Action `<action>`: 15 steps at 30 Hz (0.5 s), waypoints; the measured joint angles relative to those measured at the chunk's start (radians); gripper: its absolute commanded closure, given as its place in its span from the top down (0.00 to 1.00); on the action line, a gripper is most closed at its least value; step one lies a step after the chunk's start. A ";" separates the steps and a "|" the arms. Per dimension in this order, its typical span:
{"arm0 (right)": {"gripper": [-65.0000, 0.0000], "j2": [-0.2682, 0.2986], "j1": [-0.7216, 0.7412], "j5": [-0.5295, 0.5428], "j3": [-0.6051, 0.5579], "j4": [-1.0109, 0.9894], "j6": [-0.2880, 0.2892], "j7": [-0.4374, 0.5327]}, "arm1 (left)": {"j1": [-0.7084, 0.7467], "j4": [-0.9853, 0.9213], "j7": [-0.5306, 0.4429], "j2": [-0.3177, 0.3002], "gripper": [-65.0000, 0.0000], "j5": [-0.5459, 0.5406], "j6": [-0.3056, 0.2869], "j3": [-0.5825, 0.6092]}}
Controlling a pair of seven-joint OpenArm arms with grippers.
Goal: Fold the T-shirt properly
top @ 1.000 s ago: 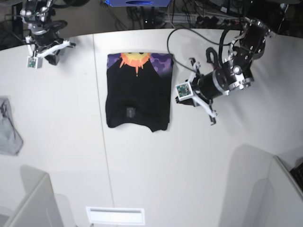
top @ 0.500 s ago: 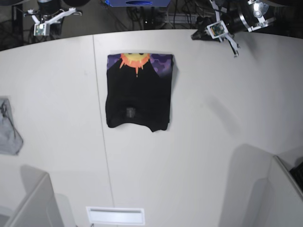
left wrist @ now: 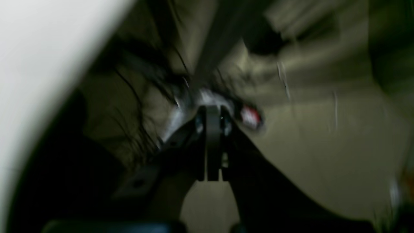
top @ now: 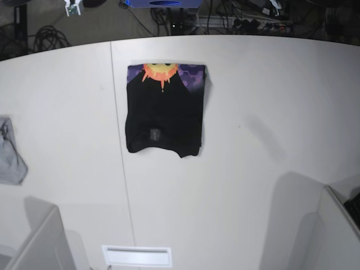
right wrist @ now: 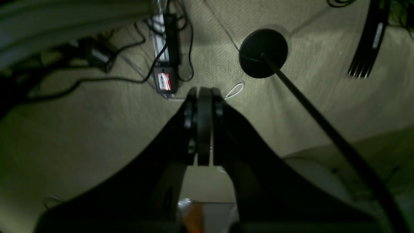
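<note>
Both tools, left (left wrist: 212, 145) and right (right wrist: 203, 129), are closed, empty, off the table (top: 270, 112); folded T-shirt (top: 164, 112) lies toward 12 o'clock.

white table (top: 253, 169), on it a folded black t-shirt (top: 164, 115) and, at its left edge, a small grey cloth (top: 9, 153)
</note>
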 measured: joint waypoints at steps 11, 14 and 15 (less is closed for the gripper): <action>0.00 0.103 0.135 -0.001 -0.185 -0.355 -0.003 -0.006 | -0.073 -0.231 0.001 0.096 0.00 0.050 0.000 0.066; 0.00 0.109 0.198 -0.002 -0.217 -0.469 -0.006 0.011 | -0.120 -0.351 -0.002 0.113 0.00 0.050 0.000 0.068; 0.00 0.111 0.219 0.000 -0.233 -0.508 -0.006 0.014 | -0.142 -0.396 0.000 0.125 0.00 0.050 0.000 0.067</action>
